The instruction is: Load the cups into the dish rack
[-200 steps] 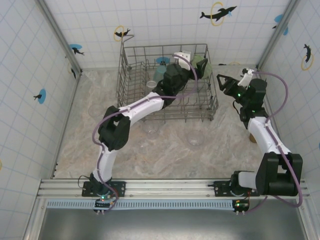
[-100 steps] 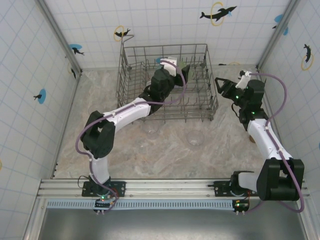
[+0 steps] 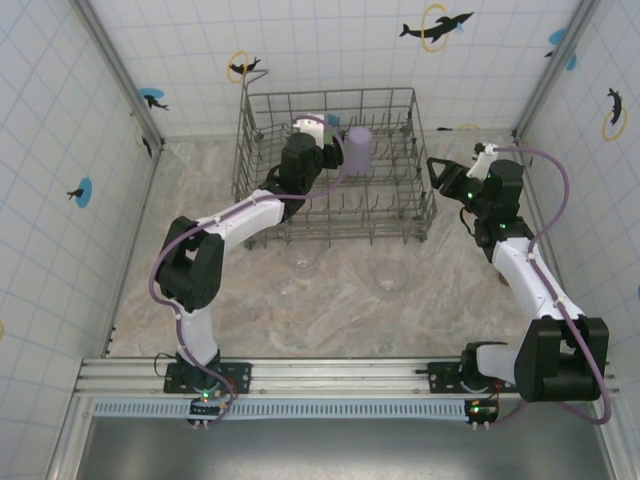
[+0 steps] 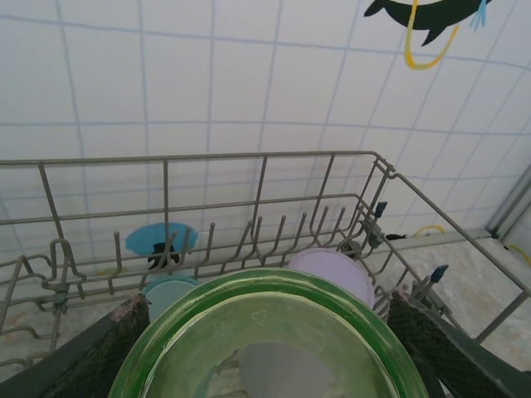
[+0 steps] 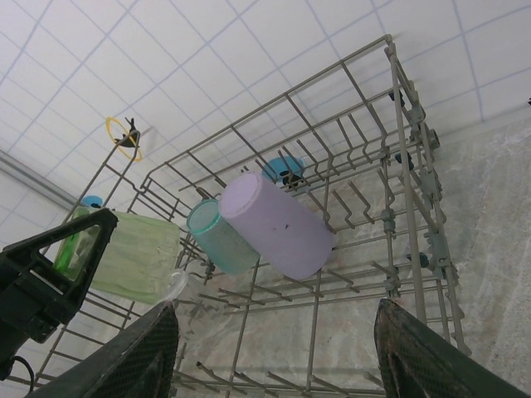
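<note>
The grey wire dish rack [image 4: 264,156] is dull metal. The translucent light green plastic cup [image 4: 274,332] looks glossy; the lavender plastic cup [image 5: 278,224] smooth, matt.

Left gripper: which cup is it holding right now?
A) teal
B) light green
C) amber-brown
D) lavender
B: in the left wrist view the light green cup sits clamped in the left gripper, while the lavender cup and teal cup lie in the dish rack.
</note>
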### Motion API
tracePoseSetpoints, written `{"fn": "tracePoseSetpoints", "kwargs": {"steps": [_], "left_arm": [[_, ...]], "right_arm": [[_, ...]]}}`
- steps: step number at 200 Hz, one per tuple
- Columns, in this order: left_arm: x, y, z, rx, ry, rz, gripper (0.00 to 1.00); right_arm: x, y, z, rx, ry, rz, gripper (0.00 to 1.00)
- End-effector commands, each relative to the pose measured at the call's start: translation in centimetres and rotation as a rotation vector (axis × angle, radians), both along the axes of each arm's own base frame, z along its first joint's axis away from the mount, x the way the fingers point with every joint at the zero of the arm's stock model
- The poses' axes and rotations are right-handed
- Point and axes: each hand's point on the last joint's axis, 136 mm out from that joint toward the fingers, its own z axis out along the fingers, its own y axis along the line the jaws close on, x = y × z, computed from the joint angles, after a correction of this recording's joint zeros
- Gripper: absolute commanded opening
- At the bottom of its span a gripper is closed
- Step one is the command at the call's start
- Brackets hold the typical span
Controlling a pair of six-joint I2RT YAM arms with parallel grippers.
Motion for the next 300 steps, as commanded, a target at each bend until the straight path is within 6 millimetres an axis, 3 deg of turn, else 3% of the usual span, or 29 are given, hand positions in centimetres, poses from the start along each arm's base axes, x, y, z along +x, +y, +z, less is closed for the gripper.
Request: {"fn": "tracePoseSetpoints", "kwargs": {"steps": [1,70,144,236,300], "left_arm": [[-0.1,-0.7,1.3,-0.039,-0.022,-0.035,0.00],[0.4,-4.0,-1.3,-0.074,0.050,-0.134,0.00],[1.3,-5.1,-3.3,-0.067,0.038,-0.158,0.00],[2.6,-5.7,-7.4,0.013,0.069,-0.142,0.00],[2.6,-6.5,-9.5,0.058,0.093,-0.151,0.42]], "right_arm": [[-0.1,0.0,0.0,-0.018,-0.001,-0.007,0.65],[0.4,0.2,-0.4,-0.024,0.005,-0.001,0.65],[0.4,0.1,0.1,-0.038,-0.001,-0.008,0.65],[0.1,0.1,-0.7,-0.062,0.019,-0.003,0.65],[-0.3,-0.1,-1.0,-0.070,0.026,-0.008,0.65]]}}
